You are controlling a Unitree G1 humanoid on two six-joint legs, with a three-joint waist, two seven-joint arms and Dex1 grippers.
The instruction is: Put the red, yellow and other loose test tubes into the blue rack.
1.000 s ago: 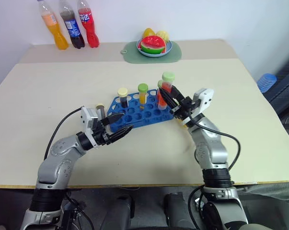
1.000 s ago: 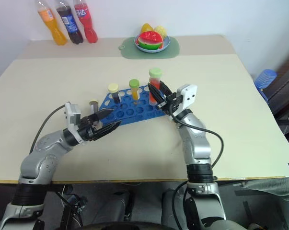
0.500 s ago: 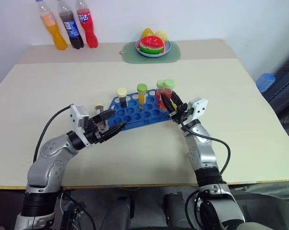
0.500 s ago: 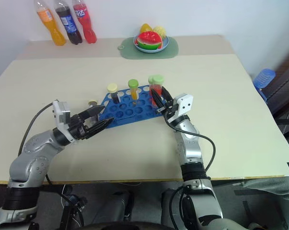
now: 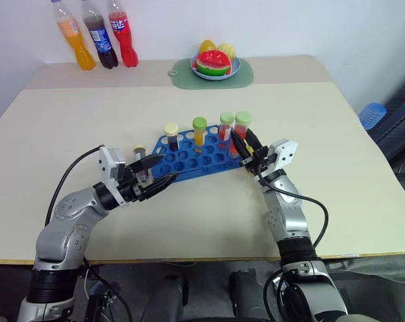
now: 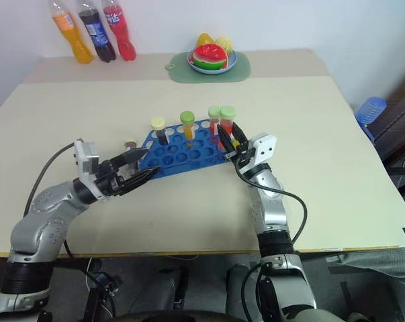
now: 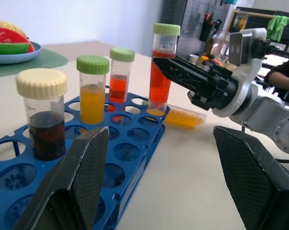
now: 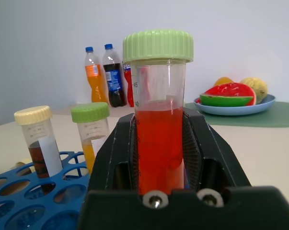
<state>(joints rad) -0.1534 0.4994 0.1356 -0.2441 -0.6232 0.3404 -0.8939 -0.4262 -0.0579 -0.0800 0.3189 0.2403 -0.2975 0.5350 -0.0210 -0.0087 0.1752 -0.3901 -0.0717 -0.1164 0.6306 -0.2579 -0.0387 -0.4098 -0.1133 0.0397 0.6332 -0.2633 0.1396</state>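
The blue rack (image 5: 189,161) lies mid-table. In it stand a dark tube with a cream cap (image 5: 171,134), a yellow tube with a green cap (image 5: 199,131) and a red tube with a green cap (image 5: 226,126). My right gripper (image 5: 242,142) is shut on another red tube with a green cap (image 8: 158,134), holding it upright at the rack's right end with its foot at a hole. My left gripper (image 5: 166,172) hangs open at the rack's left end, nothing between its fingers (image 7: 82,182).
Three soda bottles (image 5: 96,37) stand at the far left edge. A green mat with a fruit plate (image 5: 214,67) sits at the far middle. A short tan-capped thing (image 5: 140,153) stands by the rack's left corner, close to my left gripper.
My right gripper has sunk with the red tube and tipped it more upright at the rack's right end. The left gripper stays open in about the same spot.
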